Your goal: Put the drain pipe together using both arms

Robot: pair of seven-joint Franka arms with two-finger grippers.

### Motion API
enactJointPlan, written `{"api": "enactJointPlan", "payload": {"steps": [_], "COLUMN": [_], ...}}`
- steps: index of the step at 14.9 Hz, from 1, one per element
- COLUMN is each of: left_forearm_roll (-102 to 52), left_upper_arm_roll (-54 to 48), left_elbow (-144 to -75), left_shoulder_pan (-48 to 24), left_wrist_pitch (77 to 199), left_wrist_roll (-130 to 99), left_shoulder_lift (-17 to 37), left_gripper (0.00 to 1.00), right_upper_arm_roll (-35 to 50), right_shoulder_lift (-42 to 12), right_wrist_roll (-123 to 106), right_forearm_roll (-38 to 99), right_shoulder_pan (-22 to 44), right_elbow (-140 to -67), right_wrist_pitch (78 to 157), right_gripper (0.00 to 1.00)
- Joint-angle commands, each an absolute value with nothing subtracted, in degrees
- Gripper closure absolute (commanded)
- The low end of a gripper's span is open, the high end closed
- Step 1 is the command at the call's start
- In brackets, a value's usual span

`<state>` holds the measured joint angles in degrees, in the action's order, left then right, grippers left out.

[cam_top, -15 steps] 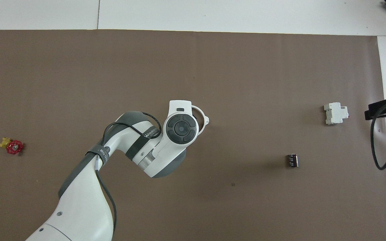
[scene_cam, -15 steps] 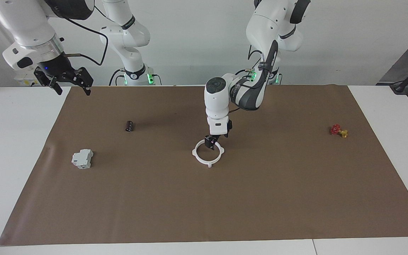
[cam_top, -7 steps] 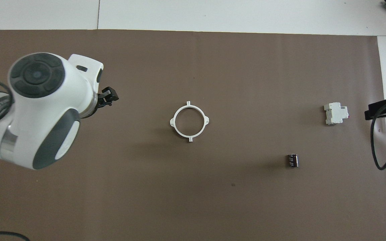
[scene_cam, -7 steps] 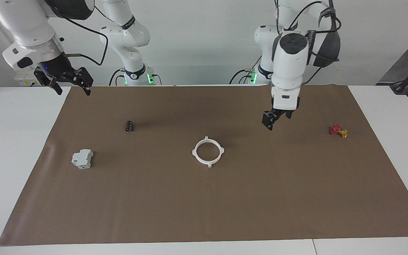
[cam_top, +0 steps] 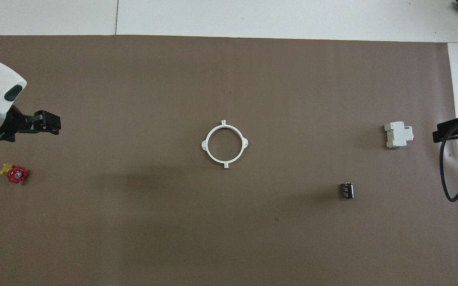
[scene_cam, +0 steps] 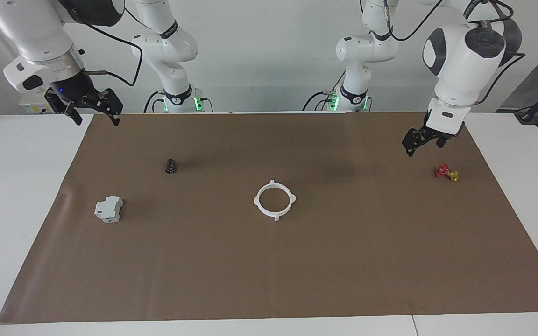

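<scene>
The drain pipe lies flat mid-mat as one closed white ring with four small tabs, its whole outline showing in the overhead view. Nothing touches it. My left gripper hangs open and empty above the mat toward the left arm's end of the table, close to the red-and-yellow valve. From overhead the left gripper points toward the ring from well off to the side. My right gripper waits open and empty, raised by the middle of the mat's edge at the right arm's end, with only its tip in the overhead view.
A grey-white boxy block and a small black cylinder sit on the brown mat toward the right arm's end. The valve rests toward the left arm's end. White table borders the mat.
The left gripper rose off the ring and swung away to the left arm's end of the table, near the valve. The ring stayed in place. The right arm did not move.
</scene>
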<state>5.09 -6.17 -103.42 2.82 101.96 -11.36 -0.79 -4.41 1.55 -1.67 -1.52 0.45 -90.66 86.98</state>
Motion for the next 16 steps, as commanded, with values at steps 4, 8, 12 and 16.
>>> {"api": "enactJointPlan", "payload": {"steps": [4,8,12,16], "left_forearm_roll": [2.2,2.28,1.33,-2.11], "left_upper_arm_roll": [-6.94,-7.29,-0.11,0.79], "left_elbow": [-104.94,-104.42,-104.42,-102.4], "left_shoulder_pan": [6.68,5.72,-2.81,-2.99], "left_wrist_pitch": [100.37,99.06,97.39,97.74], "left_wrist_roll": [-3.25,-2.64,-2.55,-2.55], "left_shoulder_lift": [-3.51,-3.78,-3.69,-3.6], "left_gripper": [0.0,0.0,0.0,0.0], "right_upper_arm_roll": [-4.48,-4.4,-4.48,-4.48], "right_shoulder_lift": [1.67,1.67,1.67,1.67], "right_wrist_roll": [-3.16,-3.16,-3.16,-3.25], "right_forearm_roll": [-1.41,-1.41,-1.49,-1.49], "right_shoulder_pan": [0.35,0.35,0.35,0.09], "right_elbow": [-90.97,-90.97,-90.97,-90.97], "right_wrist_pitch": [86.92,86.92,86.92,86.92], "right_gripper": [0.0,0.0,0.0,0.0]}}
